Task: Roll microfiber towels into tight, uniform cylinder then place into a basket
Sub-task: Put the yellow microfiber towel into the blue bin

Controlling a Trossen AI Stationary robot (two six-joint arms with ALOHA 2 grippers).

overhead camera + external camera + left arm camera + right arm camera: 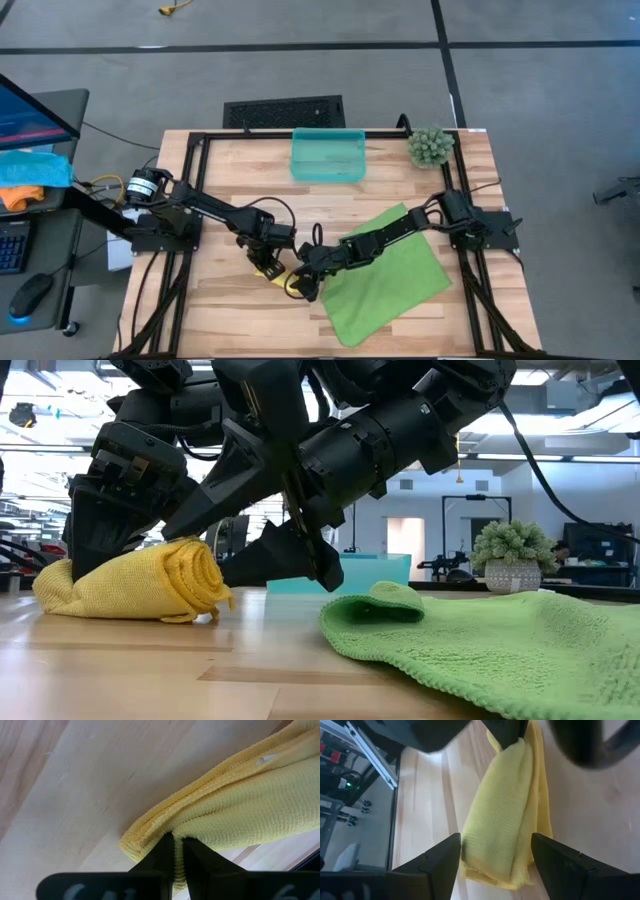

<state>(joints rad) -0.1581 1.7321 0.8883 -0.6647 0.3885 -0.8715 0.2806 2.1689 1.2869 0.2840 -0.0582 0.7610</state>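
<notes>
The wooden counter is taken up on its right side by the lime green towel, spread flat with one corner curled over, while the teal basket is set at the far edge (beside a small potted plant). The yellow towel, loosely rolled, is lain near the counter's middle, just left of the green one. One end of it is pinched between the nearly closed fingers of the left end effector, and its other end is straddled by the wide-spread fingers of the right end effector.
</notes>
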